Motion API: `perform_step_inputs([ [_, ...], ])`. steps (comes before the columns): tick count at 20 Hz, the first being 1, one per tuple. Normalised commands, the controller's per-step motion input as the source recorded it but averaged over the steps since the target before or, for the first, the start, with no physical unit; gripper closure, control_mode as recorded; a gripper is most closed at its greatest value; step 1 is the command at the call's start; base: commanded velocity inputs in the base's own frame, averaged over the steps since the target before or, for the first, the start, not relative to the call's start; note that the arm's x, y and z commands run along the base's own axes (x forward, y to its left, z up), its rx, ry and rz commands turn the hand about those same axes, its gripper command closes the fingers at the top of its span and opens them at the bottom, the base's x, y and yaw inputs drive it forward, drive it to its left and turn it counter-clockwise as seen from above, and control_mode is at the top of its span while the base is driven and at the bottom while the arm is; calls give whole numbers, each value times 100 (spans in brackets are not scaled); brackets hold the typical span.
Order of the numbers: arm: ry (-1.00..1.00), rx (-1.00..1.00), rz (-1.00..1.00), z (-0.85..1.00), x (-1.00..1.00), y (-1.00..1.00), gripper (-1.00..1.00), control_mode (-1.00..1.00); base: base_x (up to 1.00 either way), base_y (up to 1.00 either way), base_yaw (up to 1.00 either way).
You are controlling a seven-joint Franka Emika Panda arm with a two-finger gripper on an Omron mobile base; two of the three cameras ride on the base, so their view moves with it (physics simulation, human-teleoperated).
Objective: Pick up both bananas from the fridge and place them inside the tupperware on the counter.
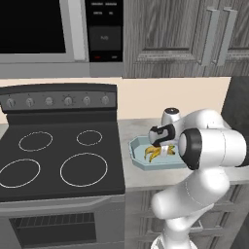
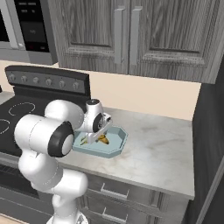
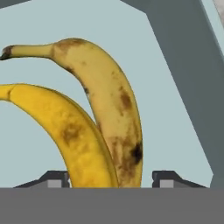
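At the far left of the left base view sits the black glass stovetop (image 1: 58, 158) with 4 white burner rings, its row of grey knobs (image 1: 58, 101) behind it and a stainless microwave (image 1: 61, 36) above. To its right begins the light grey marbled stone table (image 1: 146, 177), which in the right base view runs on to the right toward a dark panel. Dark wood cabinets (image 2: 131, 35) with metal handles hang over it.

On the table, just beside the stovetop, lies the shallow light blue octagonal tupperware (image 1: 138, 160). The 2 small curved yellow bananas (image 1: 153, 154) lie inside it, on its floor, side by side and touching. In the hand view the left banana (image 3: 65, 131) is brighter yellow with a few brown patches, and the right banana (image 3: 109, 109) is duller with more brown speckling and a dark spot low on its side; its stem points left. The tupperware's grey-blue wall (image 3: 183, 74) runs diagonally at the right.

The white arm's end effector (image 1: 163, 146) hangs directly over the tupperware, pointing down at the bananas. Its 2 dark fingertips (image 3: 54, 178) stand apart, 1 on each side of the banana pair, and the jaws are open, clamped on neither fruit.
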Motion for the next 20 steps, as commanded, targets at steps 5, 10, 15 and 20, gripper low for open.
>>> perform_step_inputs([
  [5,0,0,0,1,-10,0,-100,-100,0,0,0],
  [10,0,0,0,26,-27,0,-100,-100,0,0,0],
  [15,0,0,-3,37,-31,0,-100,-100,0,0,0],
  [20,0,0,-5,33,-37,0,-100,-100,0,0,0],
])
